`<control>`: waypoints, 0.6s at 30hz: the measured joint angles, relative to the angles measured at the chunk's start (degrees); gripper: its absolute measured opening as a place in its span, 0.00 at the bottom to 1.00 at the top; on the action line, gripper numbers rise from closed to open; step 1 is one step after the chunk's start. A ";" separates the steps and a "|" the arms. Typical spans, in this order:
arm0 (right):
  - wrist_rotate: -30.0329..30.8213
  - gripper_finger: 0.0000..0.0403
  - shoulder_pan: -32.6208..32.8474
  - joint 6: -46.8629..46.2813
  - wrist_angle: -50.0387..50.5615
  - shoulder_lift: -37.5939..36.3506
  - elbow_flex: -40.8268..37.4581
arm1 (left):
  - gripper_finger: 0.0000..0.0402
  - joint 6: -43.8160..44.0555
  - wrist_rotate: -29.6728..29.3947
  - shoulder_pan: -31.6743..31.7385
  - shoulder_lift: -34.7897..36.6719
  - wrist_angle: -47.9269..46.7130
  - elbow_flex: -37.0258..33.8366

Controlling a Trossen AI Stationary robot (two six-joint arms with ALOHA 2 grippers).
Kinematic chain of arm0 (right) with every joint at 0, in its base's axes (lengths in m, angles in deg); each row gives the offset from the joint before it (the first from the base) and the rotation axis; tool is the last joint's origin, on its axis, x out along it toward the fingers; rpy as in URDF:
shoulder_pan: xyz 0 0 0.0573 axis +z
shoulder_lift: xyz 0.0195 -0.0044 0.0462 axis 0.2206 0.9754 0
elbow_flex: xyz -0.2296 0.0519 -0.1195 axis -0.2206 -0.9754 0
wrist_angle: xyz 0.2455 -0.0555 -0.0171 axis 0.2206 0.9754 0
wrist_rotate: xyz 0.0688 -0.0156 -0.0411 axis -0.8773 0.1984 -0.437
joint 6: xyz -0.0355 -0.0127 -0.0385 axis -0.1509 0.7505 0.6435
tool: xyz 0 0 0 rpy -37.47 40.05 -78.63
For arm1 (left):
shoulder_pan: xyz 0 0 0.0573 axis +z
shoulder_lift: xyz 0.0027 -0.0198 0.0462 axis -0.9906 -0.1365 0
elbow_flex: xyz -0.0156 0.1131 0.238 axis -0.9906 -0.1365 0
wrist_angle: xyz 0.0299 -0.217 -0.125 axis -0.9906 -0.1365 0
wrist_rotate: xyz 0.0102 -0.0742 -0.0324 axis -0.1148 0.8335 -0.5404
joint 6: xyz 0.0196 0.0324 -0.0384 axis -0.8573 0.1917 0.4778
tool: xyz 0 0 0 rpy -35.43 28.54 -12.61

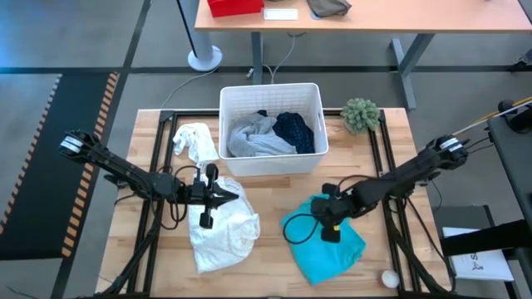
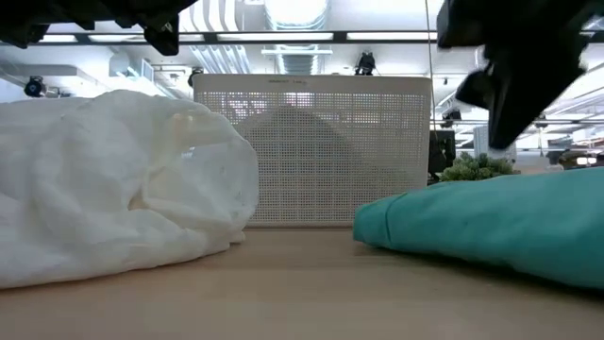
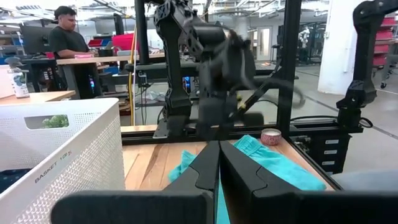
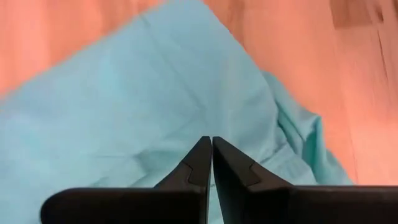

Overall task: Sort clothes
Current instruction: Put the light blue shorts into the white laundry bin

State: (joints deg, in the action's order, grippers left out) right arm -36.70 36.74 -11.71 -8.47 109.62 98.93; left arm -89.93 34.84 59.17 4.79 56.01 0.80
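Note:
The white basket at the table's far middle holds a grey tee and a navy dotted shirt. A small white cloth lies bunched on the table at the basket's left. A crumpled white shirt lies on the near left part of the table. My left gripper hovers level above the shirt's far edge, shut and empty. A turquoise piece lies spread on the near right. My right gripper points steeply down over it, shut and clear of the cloth in the low view.
A green succulent-like plant sits at the basket's right. A small round object lies near the table's near right corner. Black frame rails run along both sides. A person stands at a desk beyond the table.

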 joint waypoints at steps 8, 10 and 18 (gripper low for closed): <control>-8.14 0.07 2.86 -5.21 1.21 -2.47 4.06 | 0.00 0.03 0.00 0.00 0.00 0.00 0.00; -9.28 0.14 4.16 -6.25 1.23 -1.41 4.98 | 0.00 0.03 0.00 0.00 0.00 -0.01 0.00; -8.22 0.51 7.64 -9.97 2.83 4.53 7.96 | 0.00 0.20 0.00 0.00 0.02 -0.05 0.00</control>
State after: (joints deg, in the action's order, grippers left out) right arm -44.92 44.38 -21.67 -5.64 114.15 106.89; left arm -89.73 34.84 59.17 4.82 55.96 0.80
